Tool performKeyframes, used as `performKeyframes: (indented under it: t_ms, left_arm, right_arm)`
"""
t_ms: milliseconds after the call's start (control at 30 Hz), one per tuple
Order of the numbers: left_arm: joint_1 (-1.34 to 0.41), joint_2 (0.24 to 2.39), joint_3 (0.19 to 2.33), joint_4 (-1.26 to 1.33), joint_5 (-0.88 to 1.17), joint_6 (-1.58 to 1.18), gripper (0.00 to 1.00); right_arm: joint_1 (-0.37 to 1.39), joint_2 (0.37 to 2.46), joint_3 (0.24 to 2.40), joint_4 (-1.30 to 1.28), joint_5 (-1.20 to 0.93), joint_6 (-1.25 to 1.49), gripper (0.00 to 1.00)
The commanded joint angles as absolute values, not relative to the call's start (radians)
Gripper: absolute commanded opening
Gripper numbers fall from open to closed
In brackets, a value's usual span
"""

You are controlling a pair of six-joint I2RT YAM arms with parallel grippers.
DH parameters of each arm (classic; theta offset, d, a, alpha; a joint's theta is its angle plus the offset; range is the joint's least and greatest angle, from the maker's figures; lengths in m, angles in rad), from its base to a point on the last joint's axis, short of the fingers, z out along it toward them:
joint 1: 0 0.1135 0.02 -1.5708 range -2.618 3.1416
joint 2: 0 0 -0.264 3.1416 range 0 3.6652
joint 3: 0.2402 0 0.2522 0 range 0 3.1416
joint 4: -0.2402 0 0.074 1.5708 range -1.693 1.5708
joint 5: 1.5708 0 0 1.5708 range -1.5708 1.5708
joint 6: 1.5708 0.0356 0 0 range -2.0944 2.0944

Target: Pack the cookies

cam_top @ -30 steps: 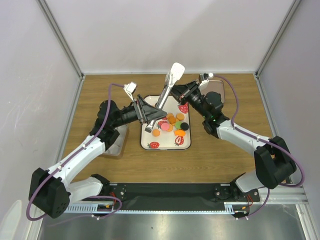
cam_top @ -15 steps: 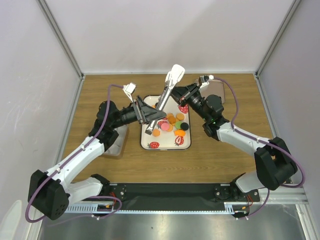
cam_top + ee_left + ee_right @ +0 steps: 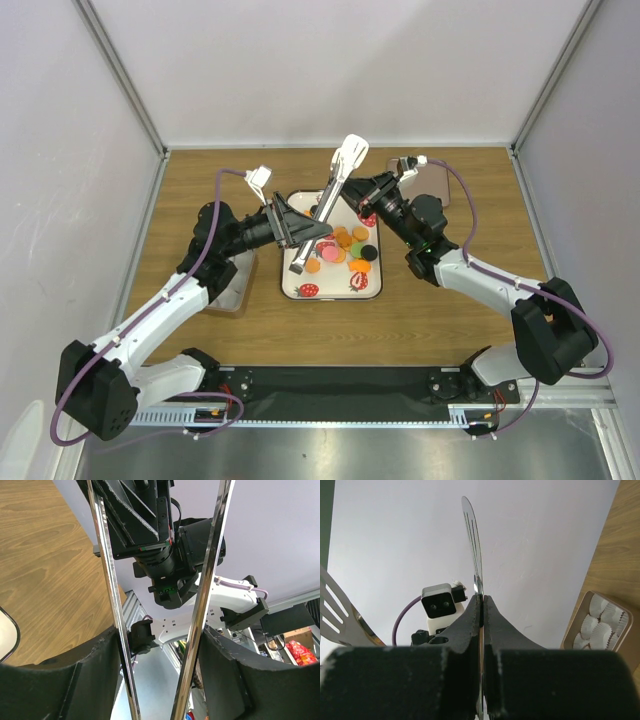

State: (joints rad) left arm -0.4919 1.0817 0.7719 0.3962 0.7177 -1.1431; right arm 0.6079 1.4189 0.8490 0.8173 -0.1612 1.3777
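Tongs (image 3: 335, 185) bridge your tools: right tool (image 3: 482, 600) pinched tight on one blade to steady them, left tool (image 3: 160, 635) half-closed, seemingly squeezing both arms, above the cookies (image 3: 345, 247).

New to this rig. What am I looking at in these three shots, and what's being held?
Two robot arms stand at a wooden table. The wide shot is from a camera above and behind them; the other two are from a camera on each wrist, looking along its fingers. A white tray holds round cookies, mostly orange. Both arms hold one pair of metal tongs: the left gripper squeezes both legs, the right gripper pinches one blade. The right wrist shot shows a box of white paper cups.
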Motion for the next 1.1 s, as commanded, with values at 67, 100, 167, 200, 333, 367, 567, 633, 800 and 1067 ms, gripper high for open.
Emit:
performKeyframes:
  t_ms: [67,100,167,200,333,367,567,633,800,1067]
  left_arm:
    - [-0.486,1.052,0.781,0.426,0.701,-1.111,0.63]
    - [-0.486,1.051,0.782,0.422,0.700,-1.106,0.63]
    - [-0.486,1.046,0.784,0.408,0.696,-1.092,0.62]
    - [-0.486,1.045,0.787,0.397,0.693,-1.086,0.62]
    - [-0.486,1.032,0.793,0.373,0.692,-1.062,0.62]
    - [-0.486,1.031,0.795,0.365,0.690,-1.057,0.62]
    - [-0.486,1.008,0.807,0.315,0.680,-1.016,0.61]
    - [-0.486,1.003,0.810,0.298,0.676,-1.003,0.61]
    - [-0.488,0.985,0.825,0.258,0.672,-0.967,0.61]
    - [-0.488,0.957,0.836,0.203,0.667,-0.922,0.61]
  right_arm:
    - [0.624,1.393,0.853,0.859,-0.146,1.368,0.00]
    - [0.627,1.393,0.851,0.858,-0.144,1.367,0.00]
    - [0.629,1.384,0.851,0.844,-0.137,1.361,0.00]
    - [0.629,1.376,0.851,0.839,-0.135,1.352,0.00]
    - [0.629,1.353,0.851,0.804,-0.127,1.322,0.12]
    - [0.629,1.344,0.850,0.795,-0.118,1.316,0.14]
    - [0.629,1.261,0.825,0.716,-0.057,1.255,0.40]
    - [0.629,1.230,0.822,0.681,-0.040,1.235,0.46]
    - [0.627,1.161,0.805,0.524,-0.002,1.200,0.53]
    - [0.548,1.016,0.733,0.304,0.083,1.151,0.60]
